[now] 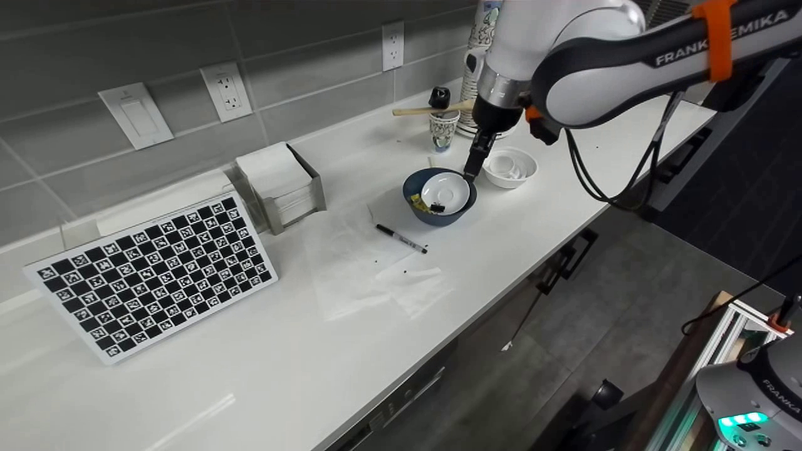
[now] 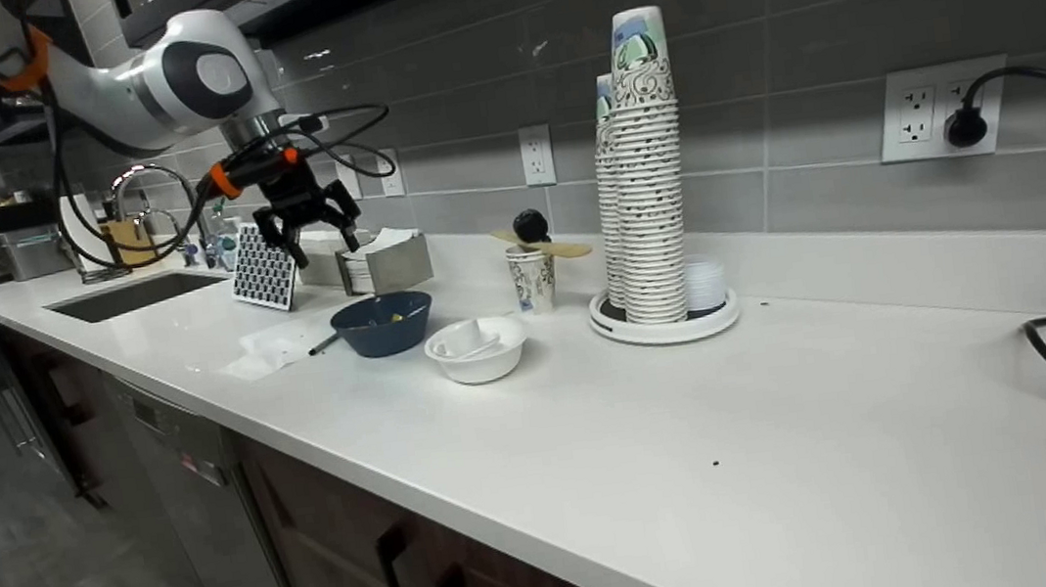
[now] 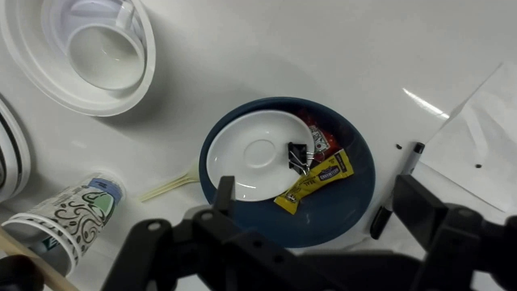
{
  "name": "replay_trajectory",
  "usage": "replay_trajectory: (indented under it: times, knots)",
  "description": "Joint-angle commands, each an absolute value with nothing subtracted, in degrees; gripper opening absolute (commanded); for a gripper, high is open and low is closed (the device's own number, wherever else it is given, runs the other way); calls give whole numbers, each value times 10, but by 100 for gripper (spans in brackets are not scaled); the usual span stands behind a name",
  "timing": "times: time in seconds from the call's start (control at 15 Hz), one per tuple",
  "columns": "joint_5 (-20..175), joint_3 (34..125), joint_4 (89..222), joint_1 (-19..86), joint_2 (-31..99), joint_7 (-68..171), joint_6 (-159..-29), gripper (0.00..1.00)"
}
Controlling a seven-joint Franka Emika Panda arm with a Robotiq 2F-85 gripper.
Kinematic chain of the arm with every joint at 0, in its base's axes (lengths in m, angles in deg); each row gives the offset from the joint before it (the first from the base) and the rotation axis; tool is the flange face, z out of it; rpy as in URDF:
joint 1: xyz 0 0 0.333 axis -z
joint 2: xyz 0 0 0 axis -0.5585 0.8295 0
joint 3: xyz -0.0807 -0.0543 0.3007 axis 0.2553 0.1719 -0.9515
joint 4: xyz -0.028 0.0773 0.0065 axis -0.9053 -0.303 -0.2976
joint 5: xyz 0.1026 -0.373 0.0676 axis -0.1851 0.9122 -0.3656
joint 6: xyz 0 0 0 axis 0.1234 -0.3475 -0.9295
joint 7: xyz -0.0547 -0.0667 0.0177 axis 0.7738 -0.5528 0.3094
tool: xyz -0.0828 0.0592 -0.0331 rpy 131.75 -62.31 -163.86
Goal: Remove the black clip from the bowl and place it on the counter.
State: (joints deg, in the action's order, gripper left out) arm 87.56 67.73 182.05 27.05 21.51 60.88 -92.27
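Note the gripper (image 3: 317,198) in the wrist view, with fingers (image 3: 420,210) spread wide apart and nothing held between them. Confirm in an exterior view a position above the counter (image 2: 794,420), higher than the blue bowl (image 2: 385,334) and not touching it.

Locate the black clip (image 3: 297,157) inside the blue bowl, resting on a white saucer (image 3: 250,161) close to the saucer's rim, with wire handles reaching past that edge toward a yellow packet (image 3: 317,180) and a red packet (image 3: 329,141) in the same bowl. Read HELLMANN'S on the yellow packet.

Just outside the blue bowl, record a pale yellow utensil (image 3: 169,186) running up to the bowl on one side and, on the opposite side, a marker (image 1: 401,238), visible along its full length in an exterior view. Near the marker, observe thin white paper (image 1: 351,288) lying on the counter.

Farther out, list a white bowl (image 3: 101,106) holding a white cup (image 3: 106,56), and two nested paper cups (image 3: 76,210) with a wooden stick (image 1: 416,111) laid across the top.

Beyond these, in both exterior views, find a napkin holder (image 2: 402,266) filled with napkins (image 1: 276,169), a checkered board (image 1: 156,269) standing tilted, and a tall stack of paper cups (image 2: 653,220) on a round tray (image 2: 666,334). Log power outlets (image 2: 537,155) on the grey wall (image 1: 313,75) behind.
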Motion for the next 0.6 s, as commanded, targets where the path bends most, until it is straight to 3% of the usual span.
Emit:
replay_trajectory:
  times: [0.0, 0.2, 0.53]
  knots:
    - [927, 681, 1759, 259, 292, 588, -921, 100]
    - [943, 684, 1719, 249, 342, 593, -915, 95]
    - [946, 690, 1651, 234, 416, 603, -896, 68]
